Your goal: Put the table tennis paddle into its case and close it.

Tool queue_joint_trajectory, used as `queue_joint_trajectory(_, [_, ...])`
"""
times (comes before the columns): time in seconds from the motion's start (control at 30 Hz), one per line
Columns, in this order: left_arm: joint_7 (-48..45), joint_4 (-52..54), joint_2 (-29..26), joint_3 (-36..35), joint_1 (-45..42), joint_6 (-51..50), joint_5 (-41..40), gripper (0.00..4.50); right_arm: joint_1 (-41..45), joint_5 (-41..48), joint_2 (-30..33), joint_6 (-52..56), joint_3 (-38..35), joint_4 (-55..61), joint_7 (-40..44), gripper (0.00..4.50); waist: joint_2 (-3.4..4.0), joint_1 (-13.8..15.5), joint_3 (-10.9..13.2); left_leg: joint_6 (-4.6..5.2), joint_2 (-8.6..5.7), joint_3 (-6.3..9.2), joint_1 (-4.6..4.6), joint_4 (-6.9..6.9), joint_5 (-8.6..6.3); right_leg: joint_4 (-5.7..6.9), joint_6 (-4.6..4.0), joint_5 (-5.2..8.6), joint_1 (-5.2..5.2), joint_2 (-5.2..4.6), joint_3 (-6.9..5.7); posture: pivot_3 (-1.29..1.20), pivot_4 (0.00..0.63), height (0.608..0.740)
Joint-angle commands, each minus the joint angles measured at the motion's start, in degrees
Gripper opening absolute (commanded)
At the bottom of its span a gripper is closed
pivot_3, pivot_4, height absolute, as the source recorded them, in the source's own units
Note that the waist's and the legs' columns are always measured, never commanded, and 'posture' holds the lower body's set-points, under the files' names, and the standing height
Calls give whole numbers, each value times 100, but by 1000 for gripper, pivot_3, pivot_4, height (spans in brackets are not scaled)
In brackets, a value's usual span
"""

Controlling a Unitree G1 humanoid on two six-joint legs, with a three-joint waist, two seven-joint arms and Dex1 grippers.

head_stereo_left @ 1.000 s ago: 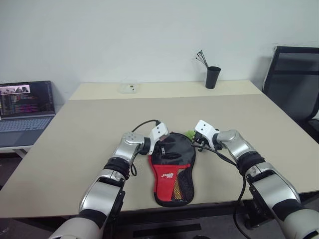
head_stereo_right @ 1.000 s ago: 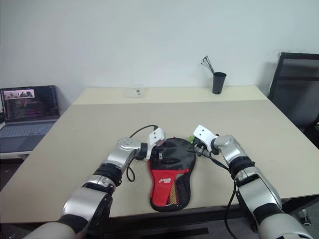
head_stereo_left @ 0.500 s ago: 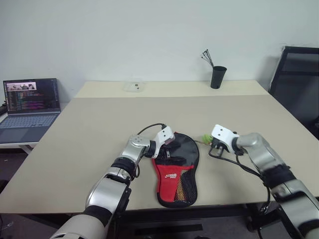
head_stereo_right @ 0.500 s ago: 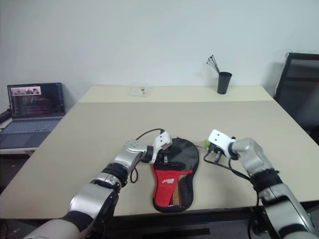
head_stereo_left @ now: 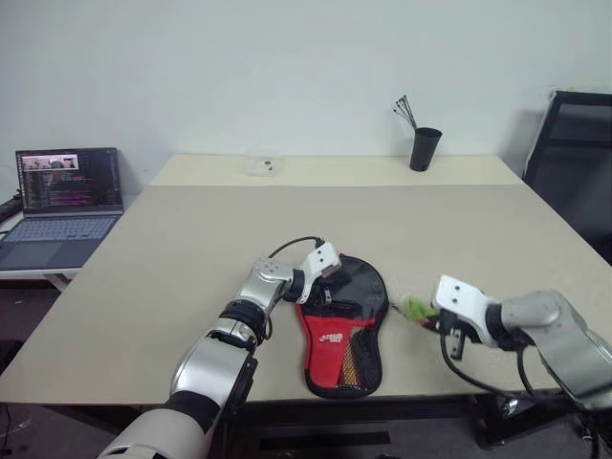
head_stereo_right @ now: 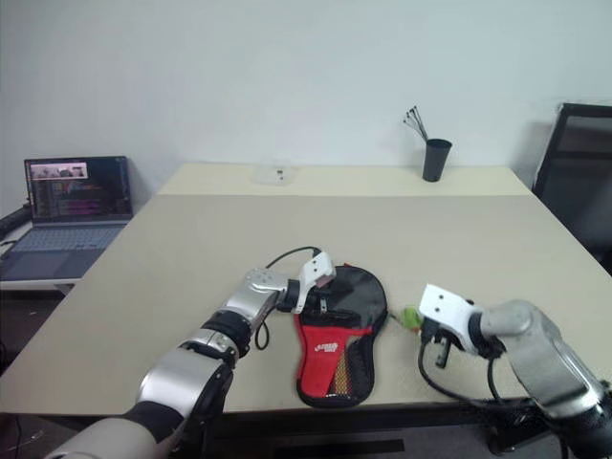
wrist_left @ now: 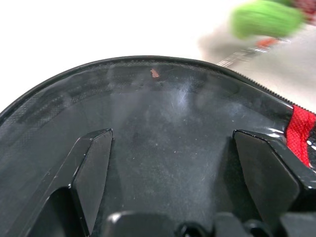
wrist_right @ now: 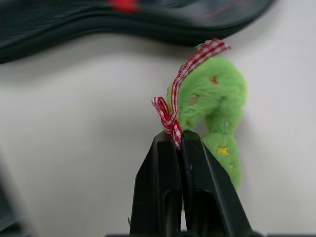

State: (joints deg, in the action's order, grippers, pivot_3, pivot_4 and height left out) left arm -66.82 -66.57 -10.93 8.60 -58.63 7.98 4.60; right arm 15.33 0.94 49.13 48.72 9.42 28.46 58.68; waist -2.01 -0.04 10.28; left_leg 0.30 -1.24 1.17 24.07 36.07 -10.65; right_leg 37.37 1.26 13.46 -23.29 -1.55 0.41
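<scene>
Case (head_stereo_left: pixel 342 325), left end effector (head_stereo_left: pixel 330 277) spread on it, right end effector (wrist_right: pixel 178 143) pinching green tag (wrist_right: pixel 212 106)

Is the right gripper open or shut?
Shut. The right gripper has its two black fingers pressed together on the red checked ribbon of the green tag.

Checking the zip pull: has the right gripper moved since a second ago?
Yes. The right gripper, shut on the green tag, has drawn back from the case toward the table's near edge.
</scene>
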Motion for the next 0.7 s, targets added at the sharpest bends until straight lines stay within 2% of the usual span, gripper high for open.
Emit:
queue_joint_trajectory(0.03, [55, -113, 8, 28, -3, -37, 60, 4258, -441, 397, 177, 482, -266, 861, 1, 20, 1, 3, 0, 0, 0, 6, 4, -1, 0, -9, 1, -1, 2, -1, -1, 0, 150, 740])
queue_joint_trajectory(0.33, [103, -127, 67, 40, -4, -30, 78, 4258, -1377, 1316, 382, 1192, -502, 2066, -47, 20, 1, 103, -2, -5, -4, 27, 35, 2, -16, -42, 10, 3, 2, -10, -51, 0, 150, 740])
queue_joint_trajectory(0.5, [121, -130, 101, 57, 2, -19, 96, 4258, -1638, 1889, 409, 1431, -635, 2446, -33, 20, 1, 148, -2, -5, -6, 42, 42, 6, -18, -45, 10, 5, 4, -19, -83, 0, 150, 740])
queue_joint_trajectory(0.7, [144, -128, 122, 66, 13, -12, 103, 4258, -1599, 2130, 311, 1462, -464, 2424, -398, 20, 1, 140, -2, -5, -7, 46, 42, 10, -18, -44, 9, 5, 7, -23, -88, 0, 150, 740])
